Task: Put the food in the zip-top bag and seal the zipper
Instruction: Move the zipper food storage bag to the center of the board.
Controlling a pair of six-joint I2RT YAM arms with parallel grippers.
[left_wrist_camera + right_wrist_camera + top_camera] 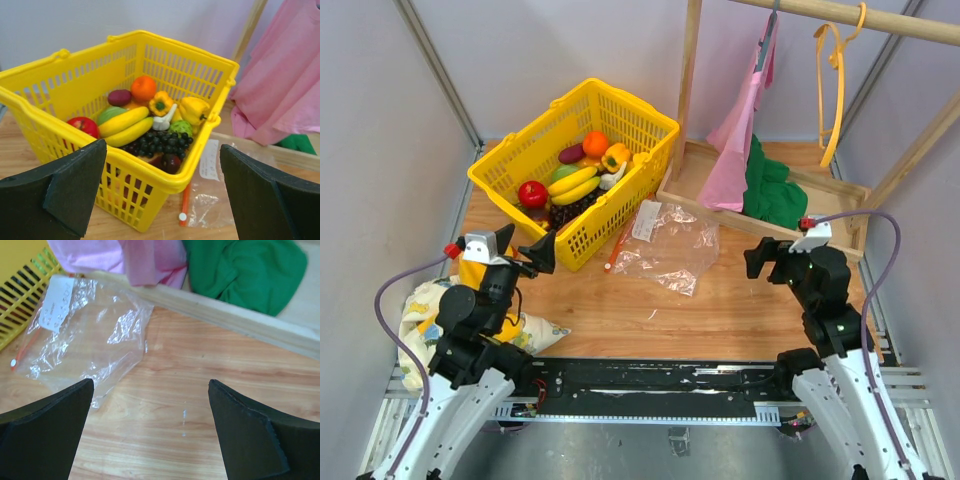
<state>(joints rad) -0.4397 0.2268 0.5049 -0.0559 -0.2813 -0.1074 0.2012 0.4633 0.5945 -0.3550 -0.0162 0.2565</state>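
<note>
Nearest, at the left: patterned bundle [430,305] slumped on the near-left corner of the table [720,315], partly under the left gripper [163,145]. Claw there spread wide, clamped on nothing, aimed at the near corner of the basket [603,228] and apart from it. At the right: right gripper [151,382] likewise gaping and empty, above bare wood, pointed toward the bag [665,248].

Mid-table: bag lying flat and crinkled, nothing in it, between basket and tray [820,188]. Close against the basket's right wall; touching or not, cannot tell. Red zipper [620,243] along the bag's left edge, beside the basket's foot, with a small white tip at its near end. Sealed or not, cannot tell. White label [56,305] at the bag's far corner, with faint handwriting, too blurred to read.

Room to move: a broad band of open wood from the bag's near edge back to the arm bases, and more to the bag's right, up to the tray's front lip. Tight on the left, with basket and bundle filling that side up to the wall.

Farther: food [160,142] all inside the basket. Apple [532,193] by the left wall, bananas [573,183] in the middle, grapes [570,210] in front of them, orange [595,143] and pepper [615,157] toward the far side.

Farthest: pink garment [740,140] hanging from the rail [850,15] down into the tray, green cloth [770,190] heaped beside it, yellow hanger [835,90] on the rail.
</note>
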